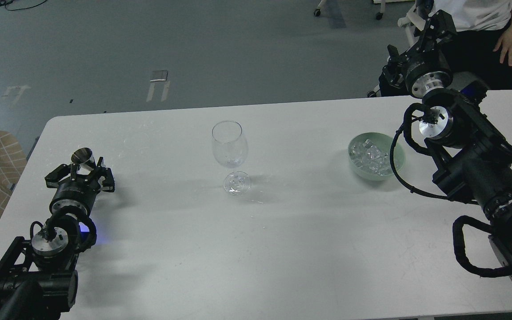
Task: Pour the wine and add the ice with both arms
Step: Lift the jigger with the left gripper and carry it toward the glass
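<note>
White desk (282, 231) seen from above. The left end effector (80, 174) is clamped around a small metal measuring cup (83, 158) at the desk's left. An empty stemmed wine glass (229, 146) stands mid-desk. Ice cubes (371, 156) fill a green bowl (398, 156) on the right. The right end effector (436, 24) hangs near the desk's far edge; whether its fingers are apart I cannot tell.

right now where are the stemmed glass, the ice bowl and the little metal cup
stemmed glass (228, 149), head view, on the clear bowl of the glass
green bowl (400, 153), head view, on its right rim
ice (371, 156), head view, on the heap inside the bowl
metal cup (83, 158), head view, on its shiny mouth, at the left end effector (80, 175)
</note>
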Available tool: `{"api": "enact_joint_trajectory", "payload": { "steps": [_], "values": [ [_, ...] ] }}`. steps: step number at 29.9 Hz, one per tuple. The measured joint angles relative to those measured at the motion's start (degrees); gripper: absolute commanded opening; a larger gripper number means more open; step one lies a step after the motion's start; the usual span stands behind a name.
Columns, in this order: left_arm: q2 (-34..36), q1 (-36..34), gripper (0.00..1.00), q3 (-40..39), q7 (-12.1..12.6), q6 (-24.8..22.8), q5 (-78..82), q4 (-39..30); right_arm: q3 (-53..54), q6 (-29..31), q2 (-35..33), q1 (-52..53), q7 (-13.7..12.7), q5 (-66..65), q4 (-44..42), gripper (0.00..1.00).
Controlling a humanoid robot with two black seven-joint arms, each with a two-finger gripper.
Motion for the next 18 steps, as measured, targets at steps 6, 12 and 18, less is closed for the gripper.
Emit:
{"api": "enact_joint_trajectory", "payload": {
  "steps": [6,12,18],
  "values": [
    [0.12,-0.19,0.34,0.00,0.25,-0.22,-0.43,0.45,0.00,0.00,0.06,-0.15,0.00,0.00,0.00,1.00],
    [0.14,-0.07,0.29,-1.18,0.22,-3.45,-2.35,0.56,0.01,0.00,0.15,-0.31,0.00,0.00,0.00,1.00],
    [0.14,0.13,0.21,-1.99,0.13,-6.34,-2.94,0.65,0.02,0.03,0.09,-0.40,0.00,0.02,0.00,1.00]
  ]
}}
